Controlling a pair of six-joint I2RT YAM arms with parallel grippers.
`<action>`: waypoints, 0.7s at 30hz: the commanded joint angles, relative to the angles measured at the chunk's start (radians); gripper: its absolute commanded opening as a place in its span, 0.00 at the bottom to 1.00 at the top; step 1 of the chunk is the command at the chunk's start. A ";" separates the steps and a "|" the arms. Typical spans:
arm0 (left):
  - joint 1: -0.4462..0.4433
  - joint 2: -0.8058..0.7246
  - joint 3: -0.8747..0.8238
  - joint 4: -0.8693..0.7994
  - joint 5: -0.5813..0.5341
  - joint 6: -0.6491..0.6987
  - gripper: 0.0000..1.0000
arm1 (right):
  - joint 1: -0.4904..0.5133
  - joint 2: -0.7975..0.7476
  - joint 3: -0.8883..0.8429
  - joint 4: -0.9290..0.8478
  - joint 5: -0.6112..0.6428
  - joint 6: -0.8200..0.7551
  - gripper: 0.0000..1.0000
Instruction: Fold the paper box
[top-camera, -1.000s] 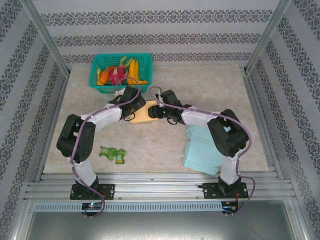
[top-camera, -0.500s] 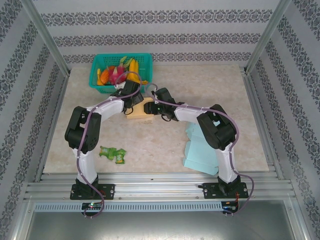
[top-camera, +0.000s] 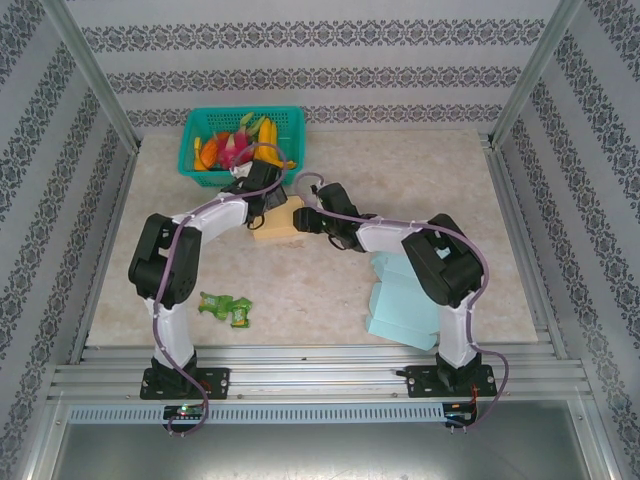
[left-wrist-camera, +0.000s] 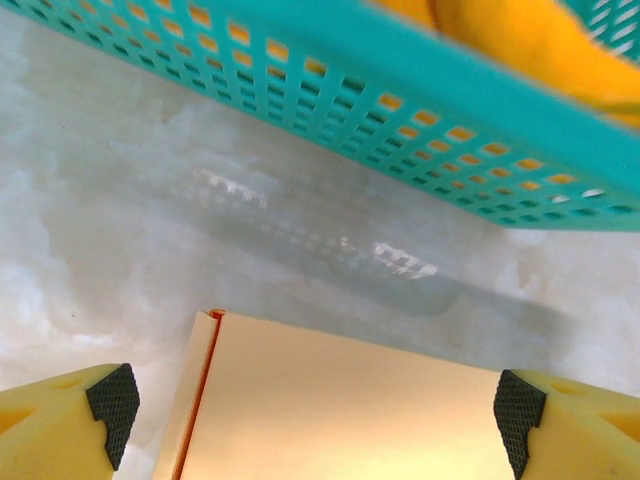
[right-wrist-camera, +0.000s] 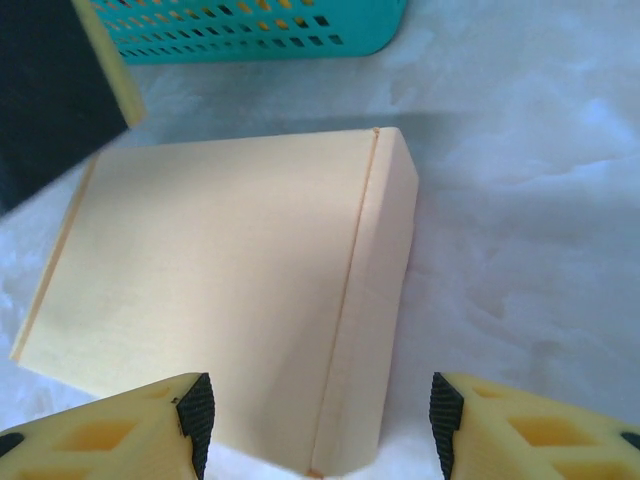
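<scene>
We have the flat, cream-coloured paper box (right-wrist-camera: 220, 290) lying on the pale marbled table (top-camera: 420, 180). It sits directly beneath both pincers, with the teal plastic mesh basket (left-wrist-camera: 400, 110) just beyond the fingertips.

Our left gripper (left-wrist-camera: 316, 408) has its jaws spread wide. The pads stand on either side of the box's far end and hold nothing. Our right gripper (right-wrist-camera: 320, 415) is also parted, straddling the creased side panel without touching it.

We judge the box to be light, thin card. It looks stiff across its flat faces but ready to hinge along the scored creases. On this smooth top it will probably slide if we push from one side only.

We would take hold at the narrow folded panel between the right fingers, pinching gently so the card does not crumple. The left pincer can brace the opposite edge.
</scene>
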 joint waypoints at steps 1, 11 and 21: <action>-0.008 -0.111 -0.027 -0.052 -0.028 0.003 0.94 | 0.010 -0.110 -0.053 0.024 0.039 0.000 0.60; -0.094 -0.388 -0.246 -0.072 0.127 0.001 0.94 | 0.005 -0.434 -0.283 -0.177 0.194 0.145 0.60; -0.371 -0.626 -0.469 0.007 0.163 0.018 0.95 | -0.012 -0.808 -0.524 -0.417 0.318 0.069 0.59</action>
